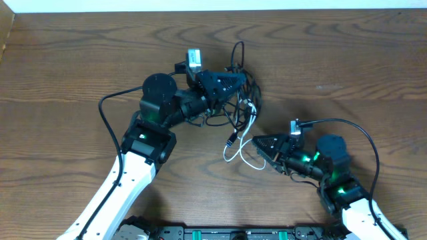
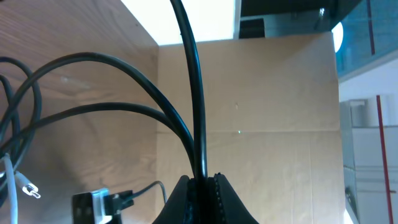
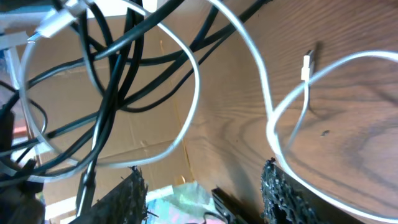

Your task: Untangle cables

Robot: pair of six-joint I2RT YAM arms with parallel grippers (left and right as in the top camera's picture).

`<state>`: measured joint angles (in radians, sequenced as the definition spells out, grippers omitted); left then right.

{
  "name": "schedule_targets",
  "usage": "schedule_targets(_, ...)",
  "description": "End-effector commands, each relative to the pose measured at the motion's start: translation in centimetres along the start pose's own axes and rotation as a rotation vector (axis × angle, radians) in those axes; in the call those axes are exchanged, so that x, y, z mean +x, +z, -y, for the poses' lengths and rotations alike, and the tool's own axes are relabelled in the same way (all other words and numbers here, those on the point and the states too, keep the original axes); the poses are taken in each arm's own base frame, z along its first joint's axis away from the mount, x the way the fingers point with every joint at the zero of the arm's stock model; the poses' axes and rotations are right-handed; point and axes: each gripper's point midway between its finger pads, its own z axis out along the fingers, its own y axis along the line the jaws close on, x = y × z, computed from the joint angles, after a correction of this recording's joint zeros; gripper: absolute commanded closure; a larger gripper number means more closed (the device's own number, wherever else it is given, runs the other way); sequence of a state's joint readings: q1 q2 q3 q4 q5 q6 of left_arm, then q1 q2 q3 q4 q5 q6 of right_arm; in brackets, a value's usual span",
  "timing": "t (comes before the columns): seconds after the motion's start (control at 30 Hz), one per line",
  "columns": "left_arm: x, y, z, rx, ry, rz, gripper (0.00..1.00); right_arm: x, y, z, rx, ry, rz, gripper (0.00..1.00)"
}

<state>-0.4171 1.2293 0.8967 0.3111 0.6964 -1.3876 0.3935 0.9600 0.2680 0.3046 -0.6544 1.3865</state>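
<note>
From overhead, a brown wooden table (image 1: 67, 67) carries two robot arms that reach in from the bottom edge. The cables (image 1: 241, 107) hang in a loose tangle above the middle of the table, between the two arm tips. The left gripper (image 1: 237, 81) sits at the upper side of the tangle, closed on the black cables (image 1: 248, 90), which loop out around its tip. The white cable (image 1: 240, 148) trails downward from the tangle in open curves. The right gripper (image 1: 257, 142) points left, its tip just beside those white curves.

From the left wrist, the left gripper (image 2: 202, 182) shows at the bottom edge with its jaws pressed together. Several black cables (image 2: 194, 93) are clamped there. One rises straight up and others arc away to the left. A short length of the white cable (image 2: 11, 180) shows at the far left edge.

From the right wrist, the right gripper (image 3: 202, 177) has its two dark fingers (image 3: 280, 193) standing apart at a middling width. No cable can be seen pinched between them. The white cable (image 3: 194, 87) sweeps in a large loop above the jaws, and another stretch runs down close past the right-hand finger. A small white plug (image 3: 306, 65) hangs just above the table (image 3: 360, 118). The black cables (image 3: 118, 74) cross each other in the upper left, threaded through the white loop.
</note>
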Motion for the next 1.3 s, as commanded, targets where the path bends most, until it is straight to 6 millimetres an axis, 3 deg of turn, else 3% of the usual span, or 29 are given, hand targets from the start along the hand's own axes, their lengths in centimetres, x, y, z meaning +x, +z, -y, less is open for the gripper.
schedule_targets(0.0, 0.5, 0.1, 1.7, 0.036, 0.026, -0.005, 0.92, -1.1, 0.6, -0.2, 0.010, 0.052, 0.101, 0.41)
schedule_targets(0.2, 2.0, 0.6, 2.5, 0.065, 0.026, -0.045, 0.92, -0.8, 2.3, -0.1, 0.000, 0.136, 0.110, 0.38)
schedule_targets(0.37, 3.1, 0.7, 5.2, 0.168, 0.084, -0.067, 0.92, -0.2, 3.9, 1.5, 0.040, 0.143, 0.089, 0.44)
schedule_targets(0.53, 2.7, 0.0, 7.5, 0.261, 0.149, -0.045, 0.92, 3.0, 5.1, 3.1, 0.095, 0.154, -0.054, 0.50)
schedule_targets(0.67, 1.8, -0.4, 7.8, 0.271, 0.170, -0.017, 0.92, 5.5, 5.4, 3.1, 0.098, 0.096, -0.154, 0.48)
schedule_targets(0.77, 1.5, -0.4, 7.7, 0.267, 0.184, -0.009, 0.92, 7.1, 5.5, 1.0, 0.010, -0.002, -0.226, 0.33)
schedule_targets(0.93, 1.7, -0.3, 7.3, 0.252, 0.186, -0.023, 0.93, 8.6, 4.2, -6.0, -0.315, -0.358, -0.263, 0.30)
schedule_targets(1.0, 1.6, -0.4, 7.2, 0.248, 0.184, -0.020, 0.92, 8.8, 3.9, -6.6, -0.348, -0.394, -0.267, 0.25)
schedule_targets(1.07, 1.5, -0.4, 7.2, 0.249, 0.184, -0.018, 0.92, 8.9, 4.2, -5.5, -0.310, -0.410, -0.278, 0.04)
schedule_targets(1.1, 1.4, -0.4, 7.2, 0.248, 0.185, -0.015, 0.92, 8.9, 4.5, -4.5, -0.273, -0.427, -0.282, 0.01)
schedule_targets(1.27, 0.8, -0.8, 7.0, 0.244, 0.250, -0.007, 0.92, 7.4, 5.4, 1.5, -0.025, -0.443, -0.242, 0.01)
